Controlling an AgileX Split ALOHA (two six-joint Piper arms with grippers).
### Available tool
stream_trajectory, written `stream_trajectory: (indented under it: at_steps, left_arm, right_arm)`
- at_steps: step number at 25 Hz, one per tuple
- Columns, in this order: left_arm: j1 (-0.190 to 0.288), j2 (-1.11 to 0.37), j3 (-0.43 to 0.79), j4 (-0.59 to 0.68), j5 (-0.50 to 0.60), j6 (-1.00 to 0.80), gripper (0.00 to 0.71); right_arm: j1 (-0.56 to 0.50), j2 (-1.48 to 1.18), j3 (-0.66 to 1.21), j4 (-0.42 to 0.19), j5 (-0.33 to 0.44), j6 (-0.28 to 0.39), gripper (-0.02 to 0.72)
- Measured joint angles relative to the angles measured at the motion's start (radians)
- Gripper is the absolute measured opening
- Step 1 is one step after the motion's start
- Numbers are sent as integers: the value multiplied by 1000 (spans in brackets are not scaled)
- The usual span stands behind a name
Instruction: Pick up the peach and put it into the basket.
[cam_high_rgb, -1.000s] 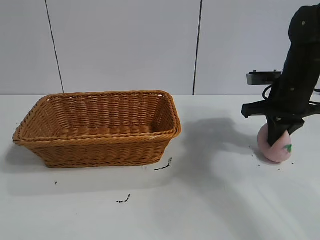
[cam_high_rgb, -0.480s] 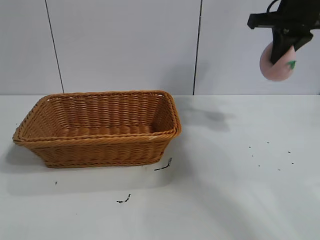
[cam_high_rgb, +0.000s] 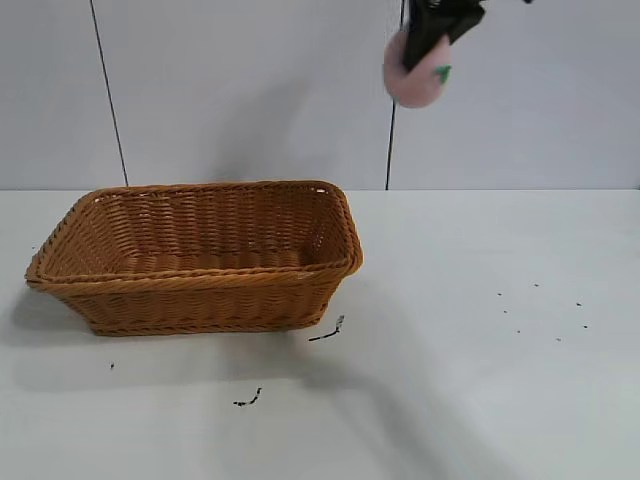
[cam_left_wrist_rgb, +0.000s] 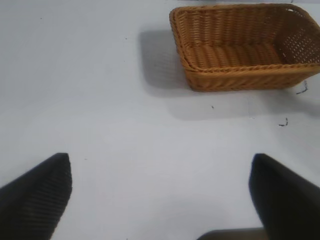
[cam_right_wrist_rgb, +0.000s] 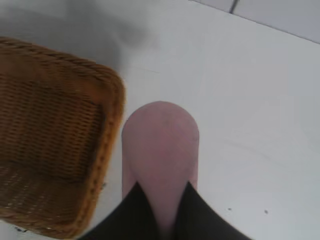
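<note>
The peach (cam_high_rgb: 413, 82) is held high in the air, pinched between the dark fingers of the right gripper (cam_high_rgb: 432, 40) at the top edge of the exterior view. It hangs above the white table (cam_high_rgb: 480, 380), to the right of the basket (cam_high_rgb: 195, 255) and not yet over it. A small green leaf mark is seen on the peach's lower right side.

In the right wrist view the peach (cam_right_wrist_rgb: 160, 150) is squeezed narrow between the two fingertips (cam_right_wrist_rgb: 135, 215), and the basket's near corner (cam_right_wrist_rgb: 107, 130) is seen below and to one side of it. Nothing is seen between the peach and the basket's open top, and the basket's woven bottom is bare.

A few dark scraps (cam_high_rgb: 328, 332) are scattered on the table just in front of the basket's right corner, with finer specks (cam_high_rgb: 540, 312) farther right.

The left gripper (cam_left_wrist_rgb: 160, 195) is held spread wide above bare table, well apart from the basket (cam_left_wrist_rgb: 245, 47).
</note>
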Motion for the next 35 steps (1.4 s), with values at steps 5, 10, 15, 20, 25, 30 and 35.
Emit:
stream_trajectory:
  at_steps: [5, 10, 15, 20, 25, 30, 35]
  left_arm:
    - [0, 0, 0, 0, 0, 0, 693]
    - [0, 0, 0, 0, 0, 0, 693]
    - [0, 0, 0, 0, 0, 0, 693]
    - [0, 0, 0, 0, 0, 0, 693]
    - [0, 0, 0, 0, 0, 0, 693]
    - [0, 0, 0, 0, 0, 0, 693]
    - [0, 0, 0, 0, 0, 0, 693]
  right_arm:
    - [57, 84, -2, 4, -73, 0, -10]
    - [57, 203, -2, -27, -160, 0, -10]
    - [57, 286, -2, -36, -195, 0, 4]
    - [57, 303, -2, -31, -194, 0, 334]
    - [57, 291, -2, -32, -182, 0, 655]
    - [57, 211, -2, -34, -133, 0, 687]
    - [30, 128, -4, -38, -110, 8, 688]
